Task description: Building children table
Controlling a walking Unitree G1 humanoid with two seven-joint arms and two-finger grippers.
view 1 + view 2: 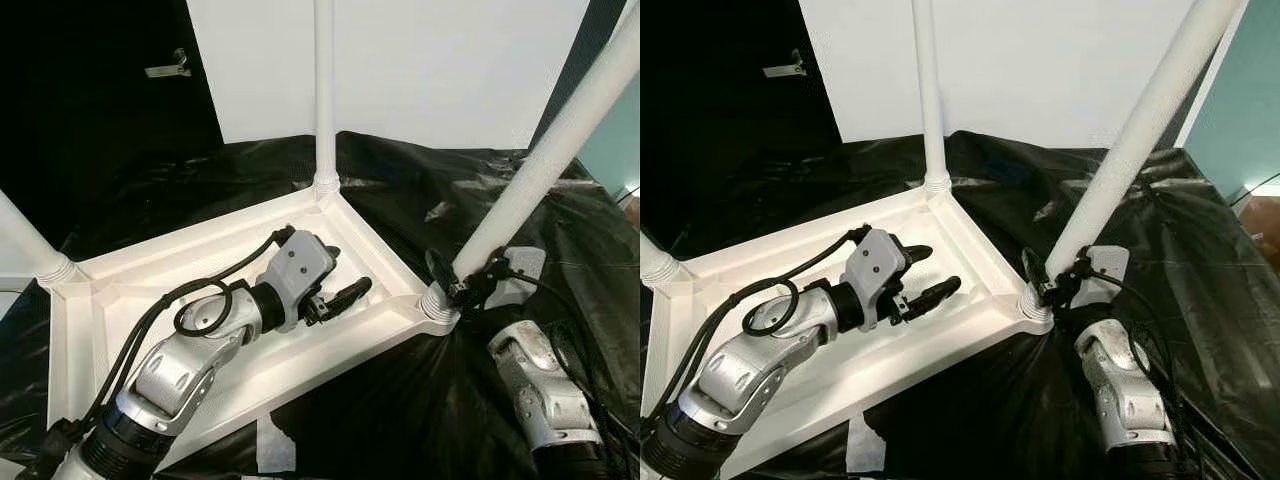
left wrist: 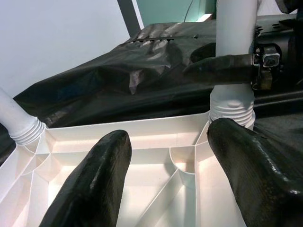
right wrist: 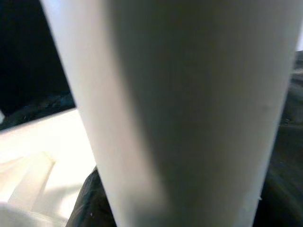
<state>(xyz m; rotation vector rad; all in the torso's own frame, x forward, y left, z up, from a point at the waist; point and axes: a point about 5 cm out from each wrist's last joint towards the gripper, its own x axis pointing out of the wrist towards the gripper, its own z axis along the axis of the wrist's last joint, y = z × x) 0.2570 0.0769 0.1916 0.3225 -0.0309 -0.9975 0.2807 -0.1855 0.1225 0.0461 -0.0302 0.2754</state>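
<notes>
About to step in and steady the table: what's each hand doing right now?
Left hand: open, empty, hovering above the upturned tabletop.
Right hand: closed on the table leg just above its socket.

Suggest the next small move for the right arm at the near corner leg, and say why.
Probably twist the leg further into its corner socket. The right end effector is clamped round the leg just above the threaded collar, and the left end effector, open, hovers above the upturned tabletop.
</notes>
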